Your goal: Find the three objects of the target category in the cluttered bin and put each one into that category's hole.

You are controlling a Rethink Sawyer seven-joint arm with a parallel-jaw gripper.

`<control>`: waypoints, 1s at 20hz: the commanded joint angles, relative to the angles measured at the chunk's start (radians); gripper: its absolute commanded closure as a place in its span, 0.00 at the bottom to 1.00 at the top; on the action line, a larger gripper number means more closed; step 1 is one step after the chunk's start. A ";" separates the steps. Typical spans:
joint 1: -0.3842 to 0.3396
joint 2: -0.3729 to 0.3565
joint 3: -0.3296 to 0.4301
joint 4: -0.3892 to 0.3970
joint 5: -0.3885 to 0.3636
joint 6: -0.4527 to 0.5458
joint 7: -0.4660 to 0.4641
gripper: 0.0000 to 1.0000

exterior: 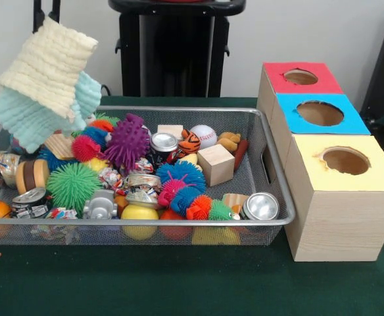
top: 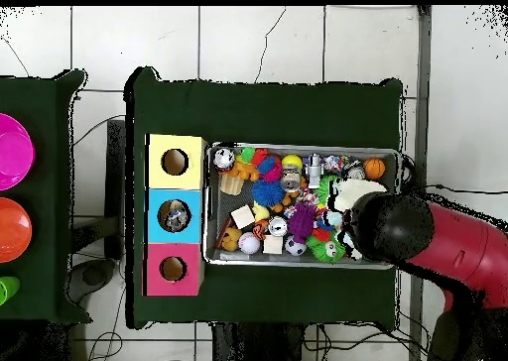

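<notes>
Cream and mint cloths (exterior: pixel 47 82) dangle above the wire bin's (exterior: pixel 271 158) left end (gripper closed on them, holding them up). Spiky balls (exterior: pixel 127 140), cans (exterior: pixel 163 143), blocks (exterior: pixel 216 164) fill the bin; the three-hole box (exterior: pixel 323 164) sits right.

A tabletop (exterior: pixel 146 283) covered in dark green cloth carries 2 things directly. A wire mesh bin (exterior: pixel 271 191), heaped with toys, cans and blocks, sits on the middle of the tabletop. Just beside the bin's short side stands a row of 3 wooden boxes set end to end, each with 1 round hole in its top: a red-topped box (exterior: pixel 300 78), a blue-topped box (exterior: pixel 319 113) and a yellow-topped box (exterior: pixel 345 161). The row runs along one edge of the tabletop.
</notes>
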 commanded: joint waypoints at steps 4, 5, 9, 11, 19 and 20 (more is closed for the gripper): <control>-0.004 -0.009 -0.012 0.022 0.048 0.021 0.195 1.00; -0.003 0.004 -0.008 0.009 0.052 0.031 0.194 1.00; 0.014 0.019 -0.004 0.039 0.071 0.040 0.209 1.00; 0.013 0.034 0.019 0.067 0.105 0.005 0.219 1.00; -0.021 0.052 0.094 0.159 0.252 -0.093 0.170 1.00; -0.023 0.055 0.100 0.171 0.268 -0.103 0.166 1.00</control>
